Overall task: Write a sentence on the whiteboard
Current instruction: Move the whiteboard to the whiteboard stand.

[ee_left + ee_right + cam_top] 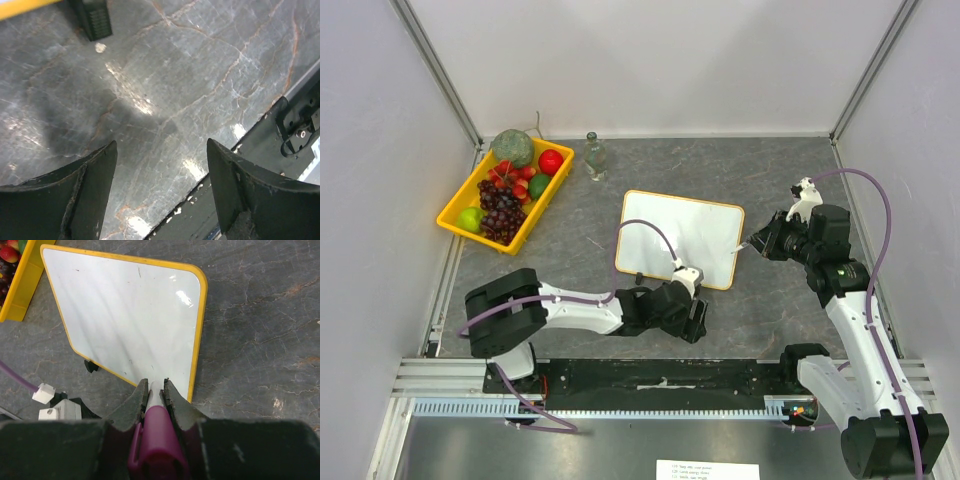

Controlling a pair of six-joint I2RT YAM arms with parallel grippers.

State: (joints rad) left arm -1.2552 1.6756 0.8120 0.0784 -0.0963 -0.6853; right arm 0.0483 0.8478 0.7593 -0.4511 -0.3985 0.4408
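A small whiteboard (pixel 680 238) with a thin yellow-orange frame and rounded corners lies flat near the middle of a grey stone table (pixel 780 180), turned slightly so its long edges slant. Its white face carries faint grey streaks and a spot of glare. A black clip foot (pixel 638 277) juts from the near long edge. At the right short edge, about midway along it, the right gripper (pixel 760 243) is clenched around a purple marker (pixel 748 245). The marker's pale tip points left at the frame; whether it touches the board cannot be told. Just near of the board's near edge, the left gripper (pixel 698 318) hangs low over the stone with its jaws spread and nothing between them. The table's near edge and a black rail lie close in front of it. Grey stone shows in a band beyond the board's far edge up to the back wall, and in a wider stretch to its right toward the right wall. Well to the far left sits a yellow fruit tray (pixel 455 205), and a small glass bottle (pixel 595 157) stands beside it near the back wall, both apart from the board.
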